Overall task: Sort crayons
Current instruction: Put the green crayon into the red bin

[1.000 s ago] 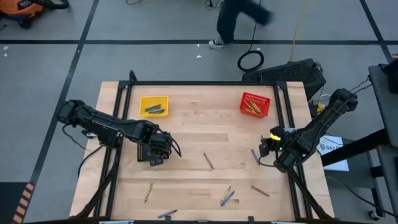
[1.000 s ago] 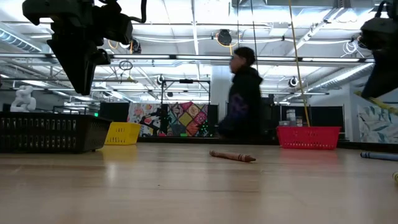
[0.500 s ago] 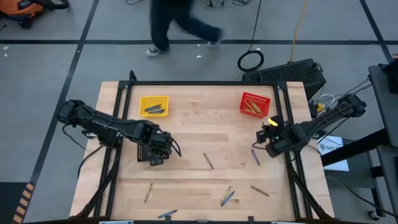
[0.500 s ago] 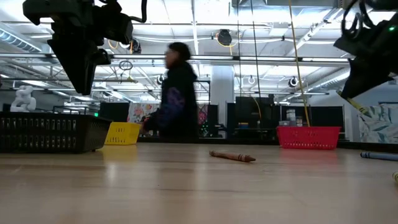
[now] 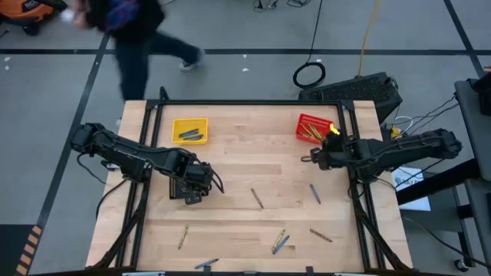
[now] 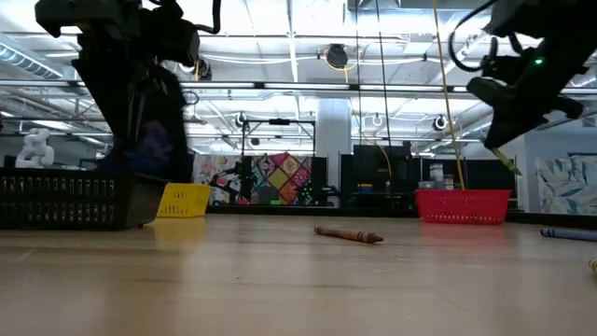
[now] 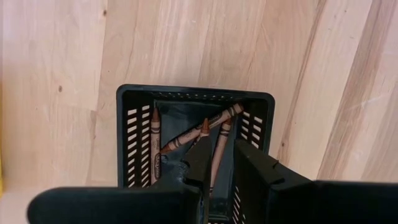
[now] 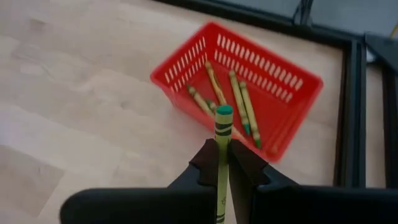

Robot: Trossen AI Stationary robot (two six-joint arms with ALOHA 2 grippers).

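My right gripper (image 5: 314,159) is shut on a yellow-green crayon (image 8: 222,146) above the table, just near of the red basket (image 5: 315,129), which holds several yellow-green crayons (image 8: 239,99). My left gripper (image 7: 217,165) hangs over the black basket (image 5: 184,186), its fingers slightly apart and empty. Brown crayons (image 7: 186,140) lie in that basket. The yellow basket (image 5: 190,129) holds blue-purple crayons. Loose crayons lie flat on the table: a brown one (image 5: 257,198), a blue one (image 5: 314,192) and several near the front edge (image 5: 279,241). My right gripper pinches the yellow-green crayon between its two fingers, by the shaft (image 8: 222,163) just behind its free end. The crayon lies along the fingers and sticks out past their tips. It is lifted clear of the table and slants down below the fingers (image 6: 509,161).
A dark metal frame (image 5: 253,102) runs along the table's far and side edges. A person (image 5: 130,31) walks on the floor beyond the far left corner. In the low view a brown crayon (image 6: 349,234) lies mid-table and a blue one (image 6: 566,233) at the right.
My right gripper, shut on the yellow-green crayon, has gone from the table's right side toward the far edge and the red basket, turning to point toward the table's left. The person beyond the table has walked from right to left.
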